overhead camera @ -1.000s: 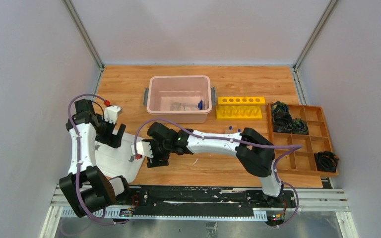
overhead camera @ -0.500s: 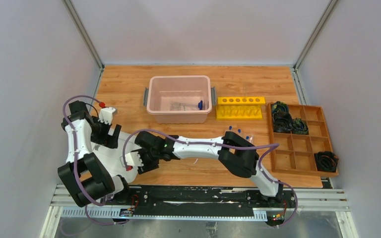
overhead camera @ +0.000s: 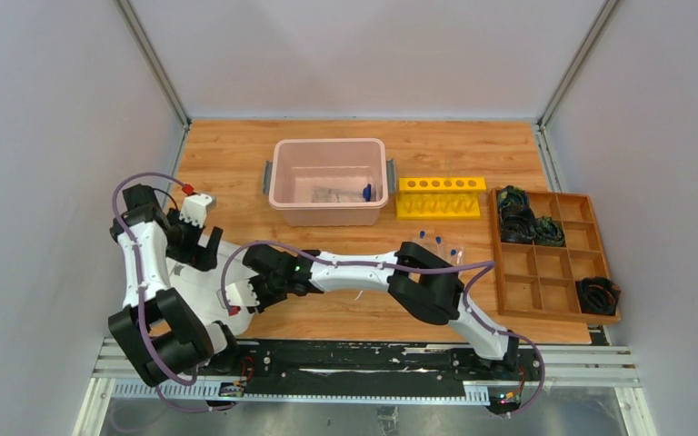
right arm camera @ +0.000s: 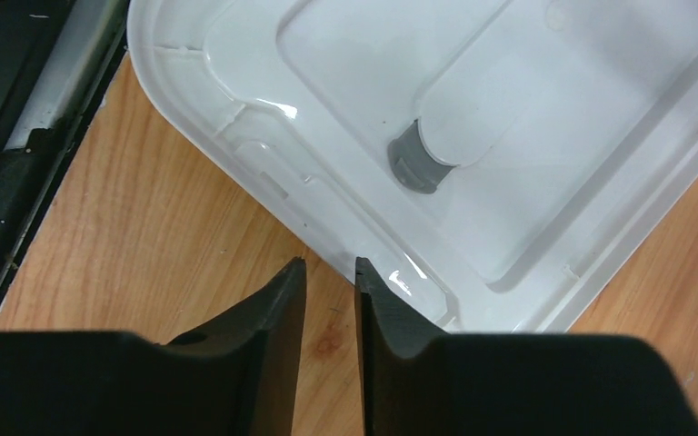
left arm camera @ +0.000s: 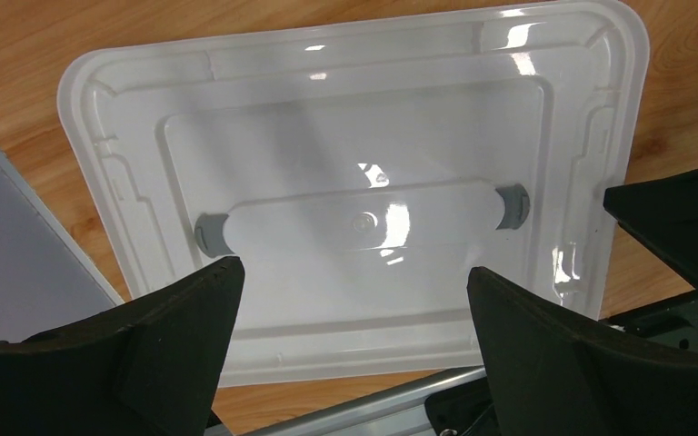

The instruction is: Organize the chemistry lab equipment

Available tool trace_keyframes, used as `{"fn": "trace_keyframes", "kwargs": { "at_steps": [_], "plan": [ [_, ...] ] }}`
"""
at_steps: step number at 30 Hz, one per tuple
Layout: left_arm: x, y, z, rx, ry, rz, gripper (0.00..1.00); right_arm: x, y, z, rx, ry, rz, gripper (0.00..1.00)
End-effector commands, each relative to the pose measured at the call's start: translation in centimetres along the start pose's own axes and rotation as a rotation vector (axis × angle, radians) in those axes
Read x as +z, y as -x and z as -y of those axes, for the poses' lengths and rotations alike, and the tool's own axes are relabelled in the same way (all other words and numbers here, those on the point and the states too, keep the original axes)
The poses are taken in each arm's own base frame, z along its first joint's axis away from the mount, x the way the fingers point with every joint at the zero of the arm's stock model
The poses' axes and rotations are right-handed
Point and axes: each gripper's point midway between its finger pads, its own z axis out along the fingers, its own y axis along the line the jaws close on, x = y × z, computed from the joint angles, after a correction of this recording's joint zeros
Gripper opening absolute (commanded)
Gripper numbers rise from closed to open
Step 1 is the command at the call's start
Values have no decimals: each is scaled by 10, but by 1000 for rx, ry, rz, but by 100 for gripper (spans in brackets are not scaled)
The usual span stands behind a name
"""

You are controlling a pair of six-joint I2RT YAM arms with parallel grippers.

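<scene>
Several small blue-capped tubes (overhead camera: 438, 242) lie on the table in front of a yellow tube rack (overhead camera: 441, 197). A pink bin (overhead camera: 282, 178) holds clear items and a blue-capped piece (overhead camera: 366, 192). A white lid (overhead camera: 202, 292) lies flat at the near left and fills the left wrist view (left arm camera: 354, 136). My left gripper (overhead camera: 197, 243) hangs wide open and empty above it (left arm camera: 354, 282). My right gripper (overhead camera: 244, 297) is at the lid's near right corner, its jaws nearly closed with a narrow empty gap (right arm camera: 330, 265). One fingertip (right arm camera: 370, 277) overlaps the lid rim (right arm camera: 264, 173).
A wooden compartment tray (overhead camera: 568, 295) with black coiled items stands at the right. The black base rail (overhead camera: 373, 354) runs along the near edge, just below the lid. Grey walls close in on both sides.
My right arm has moved slightly left and nearer, and down at the lid's corner. My left arm has barely moved and stays open above the lid.
</scene>
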Motion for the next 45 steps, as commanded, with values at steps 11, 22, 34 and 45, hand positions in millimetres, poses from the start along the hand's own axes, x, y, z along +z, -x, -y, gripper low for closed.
{"fn": "trace_keyframes", "kwargs": {
  "at_steps": [11, 22, 34, 45],
  "plan": [
    [-41, 52, 39, 213, -45, 339, 100, 16, -16, -5, -28, 22, -48, 0],
    [-160, 133, 67, 399, 86, 701, 100, -37, 44, 42, 179, -90, 228, 0],
    [-174, 97, 115, 672, 78, 644, 100, -119, 67, 60, 315, -107, 505, 0],
    [-69, 21, 137, 574, -219, 392, 90, -171, 22, 59, 546, -365, 402, 71]
  ]
}}
